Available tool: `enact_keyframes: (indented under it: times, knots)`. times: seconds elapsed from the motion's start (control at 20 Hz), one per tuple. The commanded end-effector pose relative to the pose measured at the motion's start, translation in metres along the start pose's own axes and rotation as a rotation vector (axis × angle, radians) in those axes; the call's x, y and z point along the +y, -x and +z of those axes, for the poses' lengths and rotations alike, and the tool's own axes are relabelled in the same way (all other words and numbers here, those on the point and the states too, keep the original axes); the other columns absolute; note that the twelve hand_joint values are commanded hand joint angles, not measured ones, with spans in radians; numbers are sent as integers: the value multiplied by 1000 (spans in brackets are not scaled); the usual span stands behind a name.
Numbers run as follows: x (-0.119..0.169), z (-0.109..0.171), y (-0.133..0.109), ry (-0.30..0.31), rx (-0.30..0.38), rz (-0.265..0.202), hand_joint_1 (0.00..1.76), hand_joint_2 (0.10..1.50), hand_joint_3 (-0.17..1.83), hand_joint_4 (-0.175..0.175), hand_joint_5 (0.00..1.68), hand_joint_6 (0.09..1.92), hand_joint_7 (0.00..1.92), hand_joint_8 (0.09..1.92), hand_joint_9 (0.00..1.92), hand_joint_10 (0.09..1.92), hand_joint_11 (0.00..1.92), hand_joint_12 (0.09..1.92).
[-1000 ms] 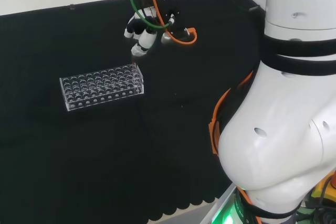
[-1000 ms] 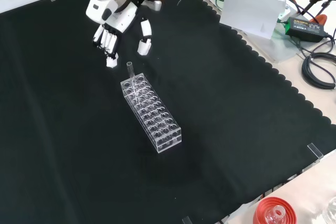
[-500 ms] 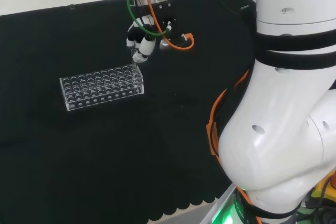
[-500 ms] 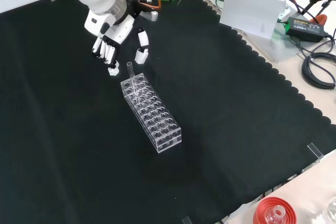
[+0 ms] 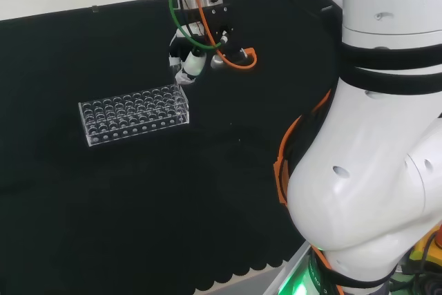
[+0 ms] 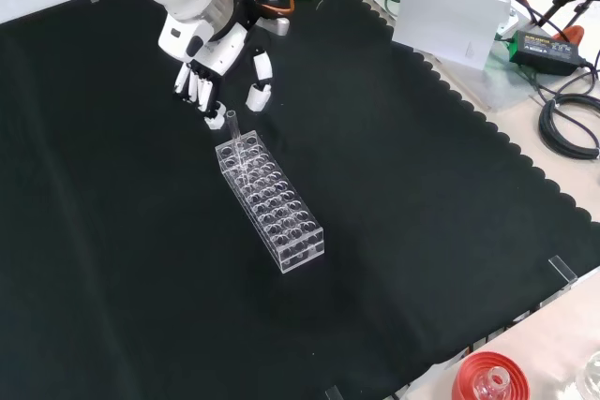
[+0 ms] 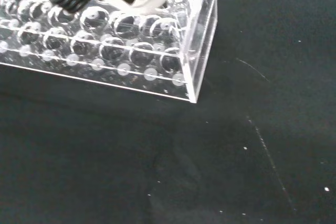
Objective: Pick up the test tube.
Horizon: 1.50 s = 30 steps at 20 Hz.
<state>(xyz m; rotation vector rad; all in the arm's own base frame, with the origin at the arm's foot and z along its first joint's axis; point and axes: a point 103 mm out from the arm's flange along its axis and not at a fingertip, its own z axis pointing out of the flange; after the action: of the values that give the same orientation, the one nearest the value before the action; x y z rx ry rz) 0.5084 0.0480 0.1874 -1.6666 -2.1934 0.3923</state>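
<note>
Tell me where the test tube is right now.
In the front view the test tube stands upright in the rack, at its far end, nearest the hand, whose fingertips hang just above and left of it.

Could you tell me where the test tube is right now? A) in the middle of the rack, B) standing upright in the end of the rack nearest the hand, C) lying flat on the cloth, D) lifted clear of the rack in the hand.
B: the tube stands upright in the rack at the end by the hand.
</note>
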Motion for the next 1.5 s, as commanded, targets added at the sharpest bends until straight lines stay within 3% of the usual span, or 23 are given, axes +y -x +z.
enact_keyframes:
  times: [0.05,0.55,0.95,1.1,1.2,1.4,1.5]
  knots:
    - [3,-1,-7,14,9,-12,1026,607,691,-89,566,820,879,746,674,815,292,1474]
    - [13,3,-13,4,3,-11,1105,569,753,-135,716,846,1047,705,816,757,401,1433]
    - [21,-2,-15,43,-14,-2,1163,563,768,-173,865,809,1255,607,956,686,500,1387]
    - [23,-5,-17,68,-27,6,1224,811,401,-175,1110,744,1309,582,1041,647,548,1365]
    - [24,-6,-17,81,-41,14,1282,846,305,-175,1201,628,1301,562,1120,604,591,1330]
    - [25,-7,-20,89,-81,12,1317,677,577,-175,1296,561,1363,527,1263,545,684,1274]
    - [26,-7,-21,94,-93,15,1386,696,540,-175,1264,603,1393,604,1245,494,708,1257]
